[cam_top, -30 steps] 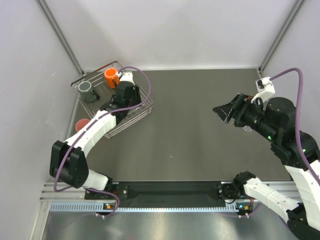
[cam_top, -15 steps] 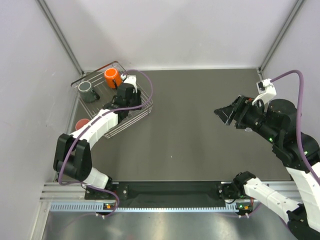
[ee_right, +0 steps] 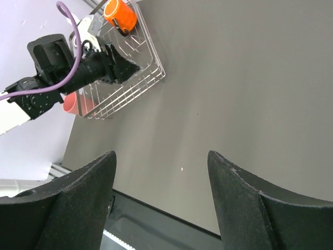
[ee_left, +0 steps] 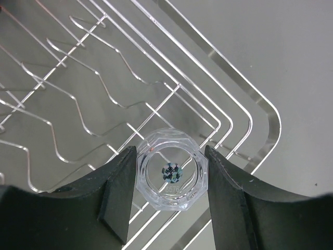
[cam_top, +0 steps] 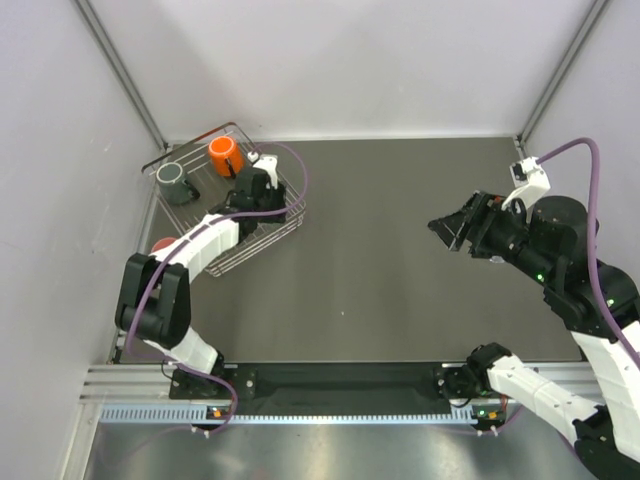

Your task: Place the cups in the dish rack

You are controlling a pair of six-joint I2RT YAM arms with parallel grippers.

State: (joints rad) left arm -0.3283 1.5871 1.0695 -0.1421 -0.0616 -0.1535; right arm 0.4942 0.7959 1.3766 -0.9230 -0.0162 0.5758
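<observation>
My left gripper (ee_left: 170, 179) is shut on a clear tumbler (ee_left: 171, 176), one finger against each side, seen from above. It hangs over the near right corner of the dish rack (ee_left: 250, 104), a silver wire basket. In the top view the left gripper (cam_top: 262, 183) reaches over the dish rack (cam_top: 290, 222) at the far left of the table. An orange mug (cam_top: 223, 155) and a dark grey cup (cam_top: 172, 180) sit in the rack's back part. My right gripper (cam_top: 447, 228) hovers open and empty at mid-right; its fingers (ee_right: 78, 198) frame bare table.
A red-pink cup-like thing (cam_top: 163, 247) stands just outside the rack's left side, by the wall. White walls close in the left, back and right. The dark table (cam_top: 380, 260) stretches between the arms, with a metal rail along the near edge.
The left gripper has carried the tumbler lower over the rack. The right arm shifted slightly, then held still.
</observation>
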